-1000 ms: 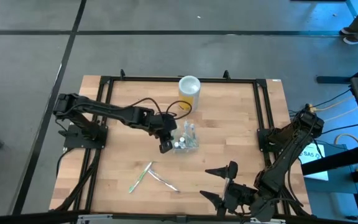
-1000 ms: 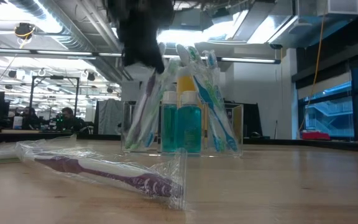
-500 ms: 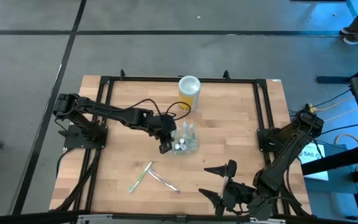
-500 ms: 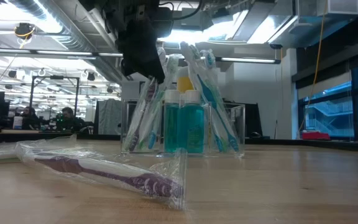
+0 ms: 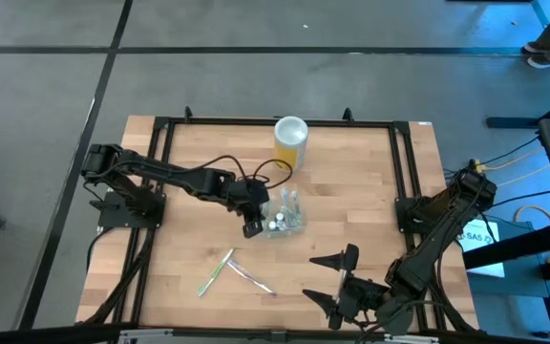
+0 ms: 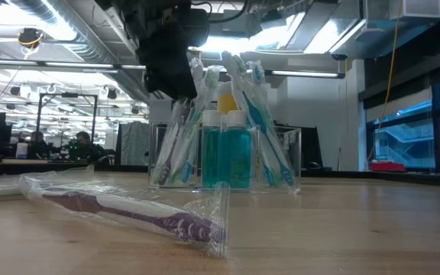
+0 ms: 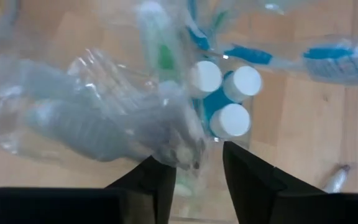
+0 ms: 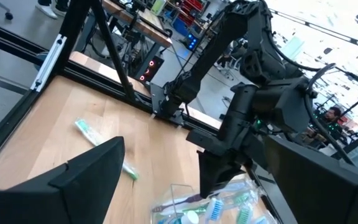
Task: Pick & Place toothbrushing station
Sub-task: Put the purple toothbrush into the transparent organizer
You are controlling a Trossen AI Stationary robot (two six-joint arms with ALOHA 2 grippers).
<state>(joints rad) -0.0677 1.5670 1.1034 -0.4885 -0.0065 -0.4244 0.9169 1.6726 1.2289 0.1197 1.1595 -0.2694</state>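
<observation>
standing near the middle of the pale wooden slatted table (image 5: 351, 191), the toothbrushing station (image 5: 285, 213), a small clear plastic container, holds wrapped toothbrushes and three teal bottles with white caps (image 7: 225, 93). the left gripper (image 5: 253, 226) hangs at the container's left edge; in the left wrist view its two dark fingers (image 7: 253, 186) stand a little apart over the container's rim, with crinkled clear wrapping between and above them, and whether they grip any of it cannot be told. the right gripper (image 5: 337, 282) waits near the table's front edge on the right, well apart from the container, its jaws spread wide and empty. a yellow cylindrical canister with a white lid (image 5: 291, 141) stands at the back edge. two wrapped toothbrushes (image 5: 232, 272) lie loose on the wood in front of the container; the low view shows one as purple (image 6: 121, 214).
</observation>
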